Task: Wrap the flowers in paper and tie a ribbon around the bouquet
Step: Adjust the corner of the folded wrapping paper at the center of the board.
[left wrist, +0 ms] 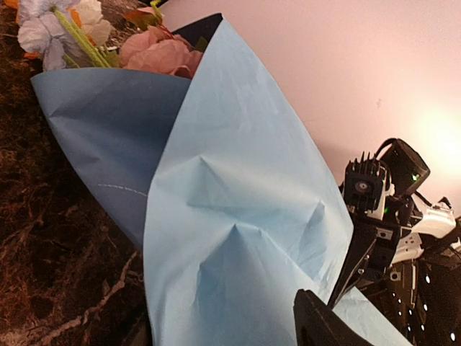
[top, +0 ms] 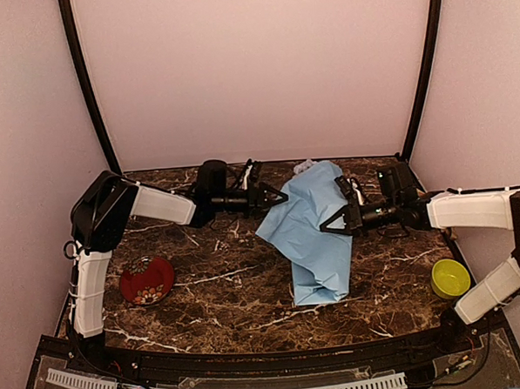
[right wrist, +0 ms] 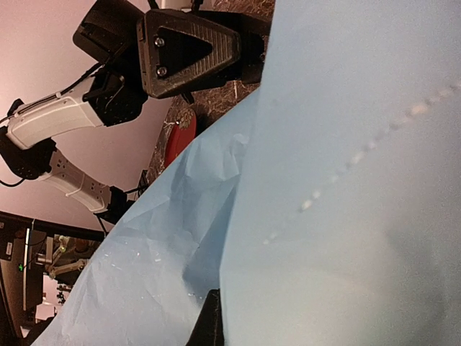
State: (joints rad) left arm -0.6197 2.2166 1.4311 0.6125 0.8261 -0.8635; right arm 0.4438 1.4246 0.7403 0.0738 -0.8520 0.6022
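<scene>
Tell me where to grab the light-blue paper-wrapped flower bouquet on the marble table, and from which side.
Take the light-blue paper bouquet at its narrower near end, away from the flower heads. It lies flat, running front to back, so come from above, jaws closing across its width. The wide middle flap looks loose and would likely crumple.

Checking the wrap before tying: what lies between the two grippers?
The top view shows only the bouquet, wrapped in light-blue paper, filling the stretch between the left gripper and the right gripper.
</scene>
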